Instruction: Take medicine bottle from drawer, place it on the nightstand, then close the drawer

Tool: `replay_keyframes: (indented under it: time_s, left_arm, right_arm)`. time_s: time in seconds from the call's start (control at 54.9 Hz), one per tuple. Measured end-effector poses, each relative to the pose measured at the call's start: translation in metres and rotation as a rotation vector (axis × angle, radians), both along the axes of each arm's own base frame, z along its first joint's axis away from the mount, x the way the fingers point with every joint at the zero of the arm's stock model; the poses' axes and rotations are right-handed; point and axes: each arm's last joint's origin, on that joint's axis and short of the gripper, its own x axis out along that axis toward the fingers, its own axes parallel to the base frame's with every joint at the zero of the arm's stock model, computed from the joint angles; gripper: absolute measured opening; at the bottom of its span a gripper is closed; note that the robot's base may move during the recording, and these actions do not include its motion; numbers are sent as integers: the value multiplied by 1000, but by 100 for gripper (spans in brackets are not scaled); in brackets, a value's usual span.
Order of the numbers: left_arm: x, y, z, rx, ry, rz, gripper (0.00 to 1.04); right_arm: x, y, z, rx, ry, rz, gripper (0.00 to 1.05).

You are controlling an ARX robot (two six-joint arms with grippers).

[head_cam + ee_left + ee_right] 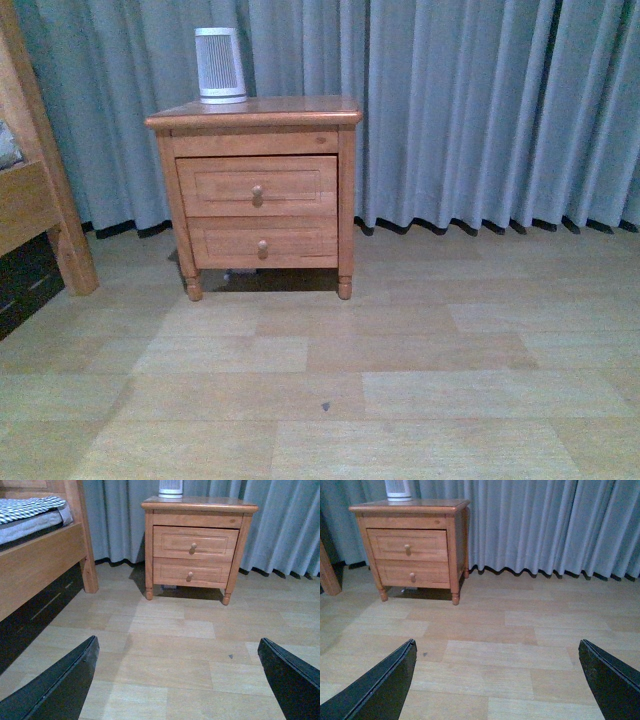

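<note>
Plainly, the nightstand [345, 200] is reddish-brown wood with a smooth, slightly glossy finish, a rounded-edge top and short turned feet. Its top, the surface [300, 105], is flat and bare along its front edge and right side. A white ribbed cylinder [220, 65], slightly tapered with a pale band at its base, stands upright near the back left corner of the surface.

The drawer [215, 185], the taller upper one, has a recessed rectangular panel front and one round wooden knob [257, 190] at its middle. It sits shut, flush with the frame. The lower drawer [220, 243] beneath it is shorter, with a smaller knob, and is shut as well. The medicine bottle cannot be seen in any view, so its place cannot be told.

Behind the nightstand hangs a grey-blue curtain [480, 110] in soft vertical pleats, reaching the floor [350, 380] of pale wood-look planks with a matt grain. A lighter wooden bed frame [40, 200] stands off the nightstand's left side; the left wrist view shows checked bedding [30, 507] on it.

The left tool [177, 642] has its black, wedge-shaped fingers [60, 685] spread wide apart, holding nothing, well away from the nightstand. The right tool [496, 642] is likewise spread wide and empty above the planks.
</note>
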Motion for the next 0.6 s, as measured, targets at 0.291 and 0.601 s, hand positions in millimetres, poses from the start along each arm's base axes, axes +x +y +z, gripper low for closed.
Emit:
replay_keyframes:
  time_s: [0.291, 0.601]
  left_arm:
    - [0, 0, 0, 0, 0, 0, 98]
    - [0, 0, 0, 0, 0, 0, 98]
  right_arm:
    - [0, 0, 0, 0, 0, 0, 98]
    - [0, 0, 0, 0, 0, 0, 98]
